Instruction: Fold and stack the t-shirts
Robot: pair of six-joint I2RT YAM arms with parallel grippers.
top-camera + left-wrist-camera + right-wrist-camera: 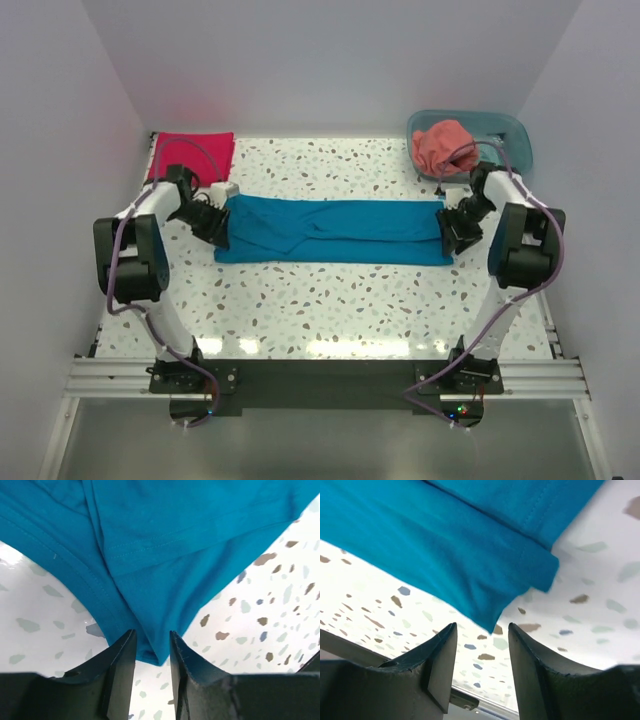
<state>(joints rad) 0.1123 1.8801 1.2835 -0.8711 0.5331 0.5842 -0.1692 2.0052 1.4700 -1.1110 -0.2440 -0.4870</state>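
The teal-blue t-shirt point(330, 230) lies folded into a long band across the table's middle. My left gripper point(215, 228) is at its left end. In the left wrist view the left gripper point(152, 637) is slightly open, and a corner of the teal-blue shirt point(165, 555) sits between the fingers. My right gripper point(452, 232) is at the shirt's right end. In the right wrist view the right gripper point(482, 630) is open, and the shirt's corner point(470, 565) is just beyond the fingertips. The crimson-magenta shirt point(195, 155) lies folded at the back left. The salmon-coral shirt point(445, 145) is bunched in the tub.
A translucent teal plastic tub point(505, 130) stands at the back right corner and holds the salmon-coral shirt. White walls close in the table on the left, back and right. The speckled tabletop point(330, 300) runs between the shirt and the arm bases.
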